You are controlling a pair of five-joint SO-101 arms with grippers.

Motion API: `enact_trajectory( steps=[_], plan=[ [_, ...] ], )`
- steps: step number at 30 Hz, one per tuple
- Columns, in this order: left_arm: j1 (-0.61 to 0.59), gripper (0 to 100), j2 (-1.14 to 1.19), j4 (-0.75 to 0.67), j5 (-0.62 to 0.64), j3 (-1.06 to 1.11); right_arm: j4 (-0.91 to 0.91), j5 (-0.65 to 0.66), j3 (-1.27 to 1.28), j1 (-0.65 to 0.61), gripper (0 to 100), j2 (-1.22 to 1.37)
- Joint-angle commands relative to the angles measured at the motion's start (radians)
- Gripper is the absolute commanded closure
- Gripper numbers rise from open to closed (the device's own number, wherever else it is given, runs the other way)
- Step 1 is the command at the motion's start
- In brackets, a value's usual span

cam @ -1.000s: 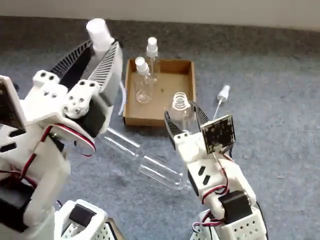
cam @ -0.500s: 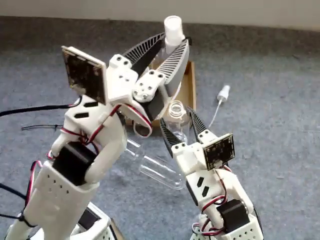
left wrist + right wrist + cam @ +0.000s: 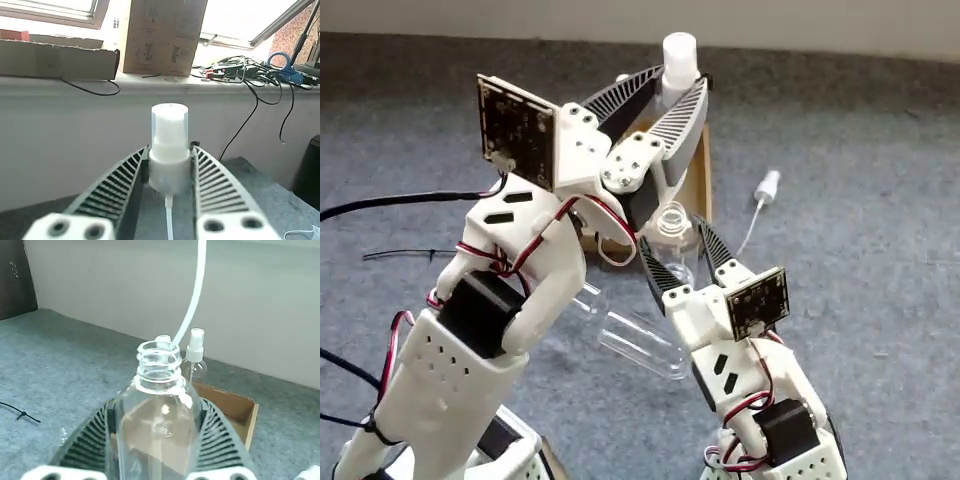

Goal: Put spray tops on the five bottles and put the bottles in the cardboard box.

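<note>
Left tool: ribbed black fingers on white printed plastic, drawn narrow and pinching a spray top by its collar. White, cylindrical, smooth, with a translucent cap over the nozzle and a thin white dip tube hanging in a curve from below. Held upright and high, above the cardboard box and above the right tool.

Right tool: same ribbed black fingers, clamped on either side of a clear bottle. Glossy and see-through, with rounded shoulders, a threaded neck and an uncapped mouth. Held upright near the box's near right corner. Lower end of the dip tube right at the rim of that mouth; whether inside or just behind it, cannot tell.

Cardboard box: brown, corrugated, a shallow tray shape, largely hidden behind the left arm in the high view. Inside, in the right wrist view, a capped bottle, clear, upright, with a white spray head on. Next to it, the white tip of a second capped bottle, just behind the held bottle's neck.

Table: covered in grey, nappy carpet. On it, between the two arms, a lying bottle and a second lying bottle, both clear, on their sides. Right of the box and apart from it, a loose spray top, white, lying flat, with its thin tube trailing.
</note>
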Motion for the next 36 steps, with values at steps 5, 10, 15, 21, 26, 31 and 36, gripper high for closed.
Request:
enact_trajectory(
  steps=[5, 10, 15, 21, 26, 31, 36],
  plan=[
    [0.036, 96, -0.056, 0.086, 0.021, -0.137, -0.021, -0.008, -0.012, -0.001, 99.5, -0.004],
    [0.081, 96, -0.05, 0.118, 0.02, -0.139, -0.021, -0.008, -0.012, -0.001, 99.5, -0.004],
    [0.087, 96, -0.048, 0.112, 0.015, -0.071, -0.018, -0.008, -0.012, -0.001, 99.5, -0.008],
    [0.065, 96, -0.048, 0.112, 0.015, -0.027, -0.018, -0.009, -0.012, -0.001, 99.5, -0.01],
    [0.047, 96, -0.048, 0.095, 0.015, -0.035, -0.018, -0.009, -0.012, -0.001, 99.5, -0.01],
    [0.047, 96, -0.048, -0.002, 0.006, -0.036, -0.018, -0.009, -0.01, -0.001, 99.5, -0.008],
    [0.048, 96, -0.047, -0.003, -0.048, -0.035, -0.018, -0.008, -0.01, -0.001, 99.5, -0.008]
  ],
)
